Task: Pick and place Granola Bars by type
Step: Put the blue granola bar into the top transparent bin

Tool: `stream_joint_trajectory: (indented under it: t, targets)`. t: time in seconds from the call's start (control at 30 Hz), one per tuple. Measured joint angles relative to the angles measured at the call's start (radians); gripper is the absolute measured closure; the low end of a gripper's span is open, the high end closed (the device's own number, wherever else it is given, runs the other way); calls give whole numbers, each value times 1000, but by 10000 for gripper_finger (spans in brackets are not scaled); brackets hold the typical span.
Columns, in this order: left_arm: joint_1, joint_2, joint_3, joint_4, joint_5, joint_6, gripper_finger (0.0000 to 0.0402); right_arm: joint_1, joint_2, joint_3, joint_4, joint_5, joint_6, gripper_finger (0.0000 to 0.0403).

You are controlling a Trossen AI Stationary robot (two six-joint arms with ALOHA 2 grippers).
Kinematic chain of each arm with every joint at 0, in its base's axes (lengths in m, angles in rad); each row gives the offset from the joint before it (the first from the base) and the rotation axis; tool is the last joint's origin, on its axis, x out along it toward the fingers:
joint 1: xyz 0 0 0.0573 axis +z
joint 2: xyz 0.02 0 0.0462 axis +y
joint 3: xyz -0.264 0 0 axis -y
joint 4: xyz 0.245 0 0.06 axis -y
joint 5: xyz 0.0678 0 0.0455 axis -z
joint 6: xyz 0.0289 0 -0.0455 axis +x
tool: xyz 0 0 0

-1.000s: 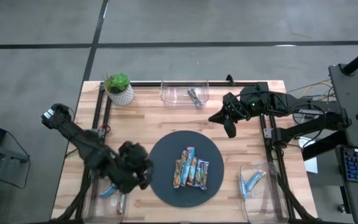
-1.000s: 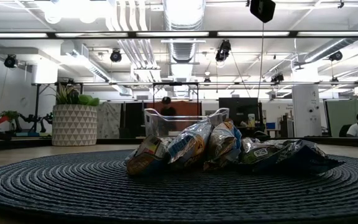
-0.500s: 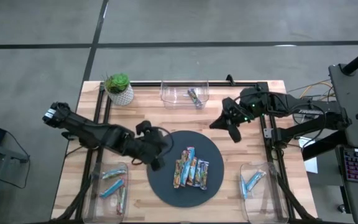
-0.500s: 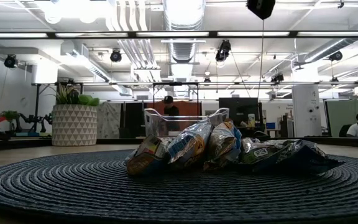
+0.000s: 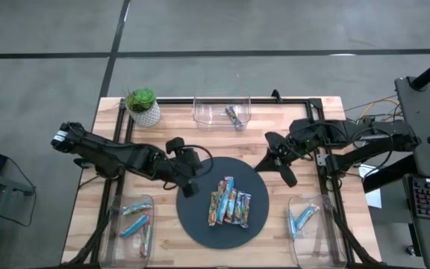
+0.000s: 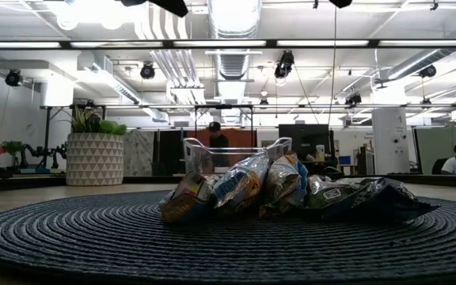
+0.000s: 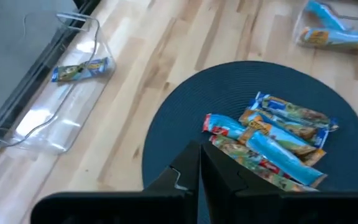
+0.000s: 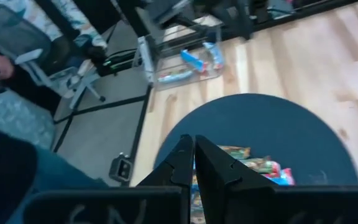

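At the upper left of the high view's wooden slatted table [image 5: 163, 138] stands a small green plant in a white patterned pot [image 5: 142, 106], and nothing lies between either arm and the large dark round woven mat [image 5: 200, 224] at centre. Three clear plastic bins sit around it: one at the top centre [image 5: 200, 113] holding one dark-wrapped bar [image 5: 234, 116], one at the lower left [image 5: 118, 224] with about three bars, one at the lower right [image 5: 327, 224] with two blue ones. About six shiny wrapped granola bars [image 5: 229, 202] lie side by side on the mat's middle. Over the mat's upper left edge hangs the left gripper [image 5: 190, 187], fingers pressed together and empty. Beside the mat's upper right edge hangs the right gripper [image 5: 290, 178], likewise clenched on nothing.
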Motion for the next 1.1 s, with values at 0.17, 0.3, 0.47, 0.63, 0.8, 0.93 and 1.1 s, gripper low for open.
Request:
stream_joint_trajectory:
  t: [0.17, 0.3, 0.47, 0.63, 0.8, 0.93, 1.1]
  targets:
    - [27, -51, -59, 50, 19, 29, 401, 58, 25, 1, 50, 1, 24, 394]
    - [41, -120, -124, 113, 30, 37, 401, 97, 64, 31, 48, 1, 20, 394]
    - [45, -218, -211, 170, 55, 82, 401, 141, 108, 96, 35, 2, -44, 394]
    - [45, -298, -275, 215, 99, 134, 401, 179, 145, 148, 0, 3, -169, 394]
    - [46, -348, -302, 224, 192, 206, 402, 192, 181, 190, -65, 2, -183, 394]
    - [49, -375, -302, 221, 248, 246, 402, 192, 224, 229, -125, 3, -163, 394]
    - [56, -404, -302, 189, 256, 266, 402, 192, 301, 299, -213, 2, -170, 394]
